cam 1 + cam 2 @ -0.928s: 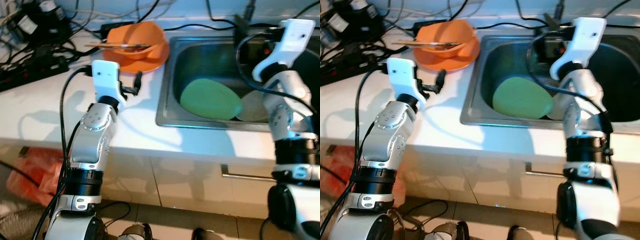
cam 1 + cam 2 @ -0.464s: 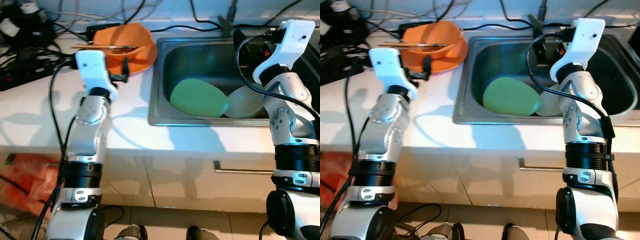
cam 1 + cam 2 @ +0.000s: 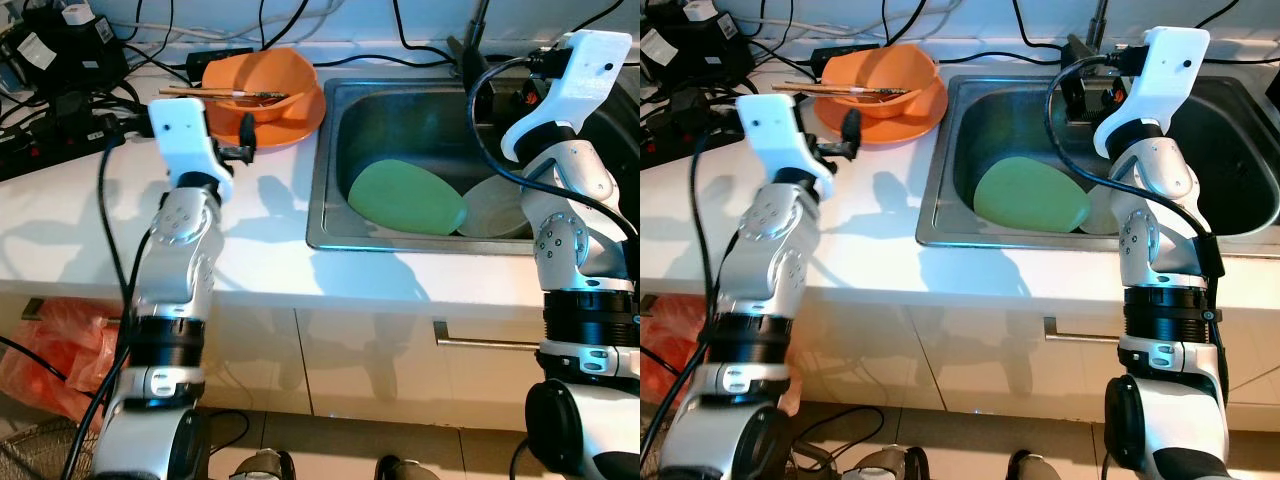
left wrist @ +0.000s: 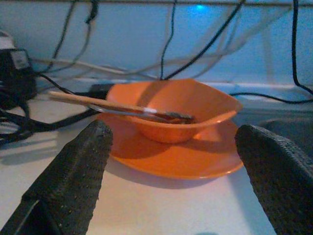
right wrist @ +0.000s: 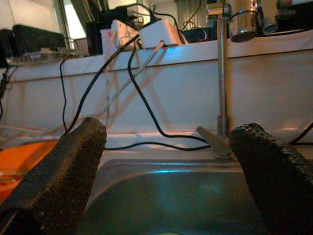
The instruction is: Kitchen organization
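An orange bowl (image 3: pixel 262 76) stands on an orange plate (image 3: pixel 300 112) at the back of the white counter, left of the sink. Chopsticks (image 4: pixel 93 101) and a spoon lie across the bowl's rim. My left gripper (image 3: pixel 243 140) is open just in front of the plate, a little higher than it, and holds nothing. In the sink (image 3: pixel 325 190) lie a green plate (image 3: pixel 405 199) and a pale plate (image 3: pixel 497 208) beside it. My right gripper (image 5: pixel 166 132) hangs open above the sink, pointing at the faucet (image 5: pixel 222 73), nothing between its fingers.
Power strips and tangled black cables (image 3: pixel 60 110) crowd the counter's back left, and more cables run along the wall. An orange bag (image 3: pixel 50 345) lies on the floor below the counter. A cabinet handle (image 3: pixel 490 345) sticks out under the sink.
The view has shifted only slightly. My left gripper has moved up the counter and now sits close to the orange plate's front edge. The right arm stays over the sink.
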You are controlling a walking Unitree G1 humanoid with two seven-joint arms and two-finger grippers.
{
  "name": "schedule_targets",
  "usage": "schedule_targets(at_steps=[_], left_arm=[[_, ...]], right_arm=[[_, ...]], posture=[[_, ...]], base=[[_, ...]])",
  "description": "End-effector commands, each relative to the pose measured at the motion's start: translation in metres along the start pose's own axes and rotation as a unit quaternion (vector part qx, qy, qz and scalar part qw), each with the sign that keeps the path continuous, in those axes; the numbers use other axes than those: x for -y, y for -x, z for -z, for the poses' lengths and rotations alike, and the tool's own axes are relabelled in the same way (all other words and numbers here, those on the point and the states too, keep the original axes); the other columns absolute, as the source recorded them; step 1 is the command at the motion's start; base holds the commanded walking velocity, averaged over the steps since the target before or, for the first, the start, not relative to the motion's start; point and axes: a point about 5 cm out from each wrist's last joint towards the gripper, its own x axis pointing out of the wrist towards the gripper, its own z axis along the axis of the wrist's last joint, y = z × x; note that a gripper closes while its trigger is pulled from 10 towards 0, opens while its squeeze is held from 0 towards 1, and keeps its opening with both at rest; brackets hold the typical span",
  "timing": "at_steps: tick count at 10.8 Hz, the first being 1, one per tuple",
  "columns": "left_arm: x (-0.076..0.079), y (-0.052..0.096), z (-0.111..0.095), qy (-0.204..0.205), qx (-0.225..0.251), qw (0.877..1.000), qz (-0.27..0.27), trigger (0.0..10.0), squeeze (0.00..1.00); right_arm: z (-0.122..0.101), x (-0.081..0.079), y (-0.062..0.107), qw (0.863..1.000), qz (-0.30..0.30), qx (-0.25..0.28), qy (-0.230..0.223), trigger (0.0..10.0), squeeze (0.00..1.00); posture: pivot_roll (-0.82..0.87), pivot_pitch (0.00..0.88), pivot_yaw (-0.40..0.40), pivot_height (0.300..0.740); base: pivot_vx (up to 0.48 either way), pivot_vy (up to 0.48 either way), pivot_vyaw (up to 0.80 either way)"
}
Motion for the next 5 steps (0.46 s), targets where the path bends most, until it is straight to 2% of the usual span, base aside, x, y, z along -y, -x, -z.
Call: schedule_targets(at_steps=[1,2,3,5], left_arm=[[0.001,-0.002,-0.001,0.001,-0.007,1.0,0.005,10.0,0.0],[0.005,-0.008,0.002,0.01,-0.027,1.0,0.012,10.0,0.0],[0.007,-0.011,0.003,-0.001,-0.034,0.999,0.026,10.0,0.0],[-0.003,-0.013,0.007,-0.023,-0.049,0.998,0.045,10.0,0.0]], right_arm=[[-0.003,-0.001,0.003,1.0,0.003,0.006,-0.006,10.0,0.0],[0.003,-0.004,0.007,1.0,-0.004,-0.011,-0.02,10.0,0.0],[0.005,-0.006,0.01,1.0,-0.01,-0.014,-0.018,10.0,0.0],[0.007,-0.005,0.023,0.999,-0.022,-0.019,-0.022,10.0,0.0]], posture=[[-0.01,0.109,0.079,0.74],[0.0,0.122,0.087,0.74],[-0.01,0.133,0.095,0.74],[-0.02,0.157,0.109,0.74]], base=[[0.0,0.0,0.0],[0.0,0.0,0.0],[0.0,0.0,0.0],[0.0,0.0,0.0]])
